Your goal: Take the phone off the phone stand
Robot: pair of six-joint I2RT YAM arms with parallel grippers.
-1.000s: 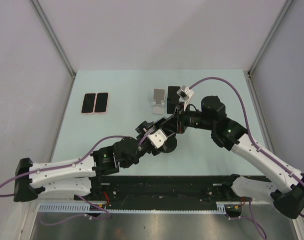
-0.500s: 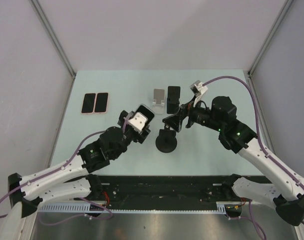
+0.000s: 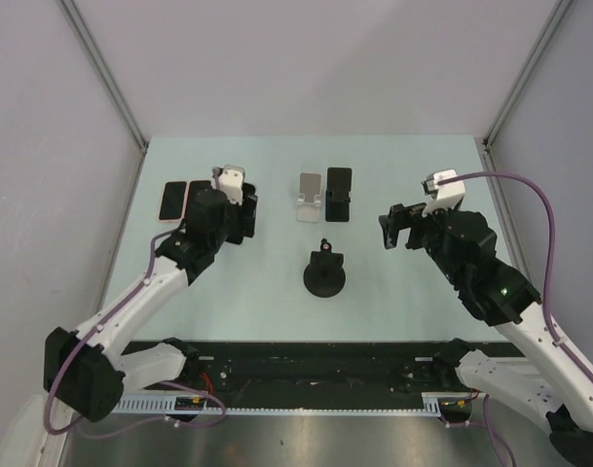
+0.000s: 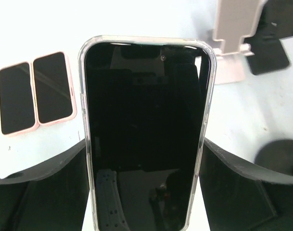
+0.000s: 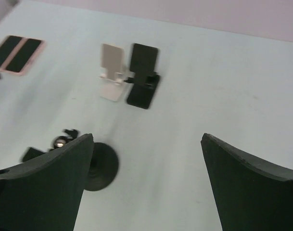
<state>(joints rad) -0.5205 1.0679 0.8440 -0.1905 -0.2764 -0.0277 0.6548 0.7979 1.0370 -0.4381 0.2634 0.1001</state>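
A black phone [image 4: 146, 134] in a clear case stands upright between the fingers of my left gripper [image 4: 145, 144], which is shut on its two long edges. In the top view the left gripper [image 3: 228, 209] is at the back left of the table and hides the phone. The black phone stand [image 3: 324, 275] with a round base sits mid-table with nothing in its clamp, and it also shows low at the left as the stand [image 5: 100, 166]. My right gripper [image 3: 398, 226] hangs open to the right of the stand, with nothing between its fingers [image 5: 45, 187].
Two pink-cased phones [image 4: 35, 94] lie flat at the back left, just beside the left gripper. A white folding stand [image 3: 310, 195] and a black folding stand [image 3: 339, 193] sit side by side at the back middle.
My left arm swung from the round stand to the back left, carrying the phone. The right gripper opened and drew back to the right, away from the stand.
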